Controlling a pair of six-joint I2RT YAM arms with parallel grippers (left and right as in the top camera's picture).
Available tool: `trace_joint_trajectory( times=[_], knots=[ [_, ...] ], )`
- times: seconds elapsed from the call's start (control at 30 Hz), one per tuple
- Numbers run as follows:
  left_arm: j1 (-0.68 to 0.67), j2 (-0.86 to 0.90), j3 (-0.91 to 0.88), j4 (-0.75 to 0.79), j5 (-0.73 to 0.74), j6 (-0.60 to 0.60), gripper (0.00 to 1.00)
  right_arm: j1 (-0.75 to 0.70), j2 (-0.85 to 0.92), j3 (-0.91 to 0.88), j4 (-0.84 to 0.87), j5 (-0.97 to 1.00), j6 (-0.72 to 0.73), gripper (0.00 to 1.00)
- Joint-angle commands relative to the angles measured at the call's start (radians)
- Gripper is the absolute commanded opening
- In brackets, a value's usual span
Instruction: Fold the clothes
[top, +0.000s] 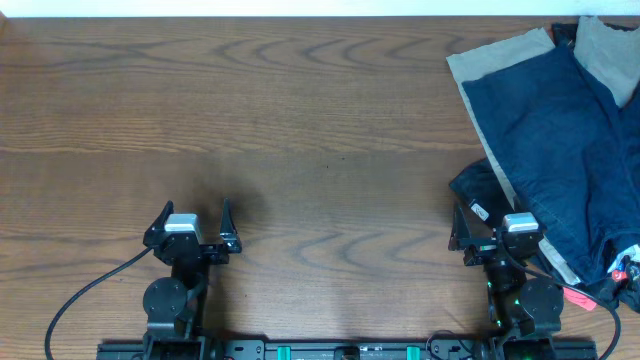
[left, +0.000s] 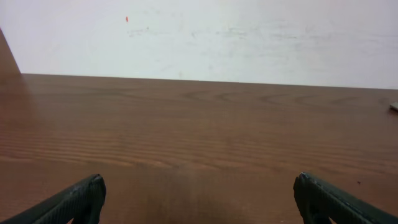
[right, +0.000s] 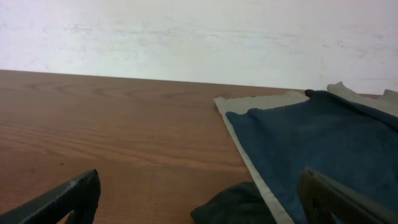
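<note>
The dark navy shorts (top: 560, 130) lie rumpled in a pile at the table's right side, on top of beige cloth. They also show in the right wrist view (right: 323, 143), ahead and to the right of the jaws. My right gripper (top: 503, 215) is open and empty at the pile's near-left edge; in its own view (right: 199, 180) the right finger sits over the navy cloth. My left gripper (top: 195, 210) is open and empty over bare wood at the front left, seen also in the left wrist view (left: 199, 183). The shorts' waistband and buttons are not visible.
Beige garments (top: 490, 55) stick out from under the shorts at the far right, with one edge in the right wrist view (right: 249, 102). A darker bunched cloth (top: 475, 185) lies just ahead of the right gripper (right: 233, 205). A small red-pink item (top: 580, 297) lies at the front right.
</note>
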Motion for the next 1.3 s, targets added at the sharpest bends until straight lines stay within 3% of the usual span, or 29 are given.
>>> trace_joint_trajectory(
  times=[0.0,0.33,0.43,0.6,0.8,1.0,1.27],
  knots=[
    [0.006,-0.005,-0.014,-0.044,-0.01,-0.009,0.98,0.003,-0.005,-0.002,-0.004,0.01,-0.01,0.99],
    [0.006,-0.005,-0.014,-0.044,-0.011,-0.01,0.98,0.003,-0.005,-0.002,0.0,0.008,-0.007,0.99],
    [0.006,-0.005,-0.014,-0.044,-0.012,-0.01,0.98,0.003,-0.005,-0.002,-0.001,0.009,0.053,0.99],
    [0.006,-0.005,-0.012,-0.045,0.003,-0.205,0.98,0.003,-0.005,0.0,-0.002,0.01,0.061,0.99],
    [0.006,-0.003,0.024,-0.048,0.137,-0.212,0.98,0.003,0.016,0.048,-0.048,0.088,0.061,0.99],
    [0.006,0.058,0.109,-0.092,0.138,-0.212,0.98,0.003,0.159,0.19,-0.143,0.105,0.06,0.99],
    [0.006,0.308,0.307,-0.265,0.139,-0.212,0.98,0.002,0.535,0.425,-0.25,0.106,0.06,0.99]
  ],
)
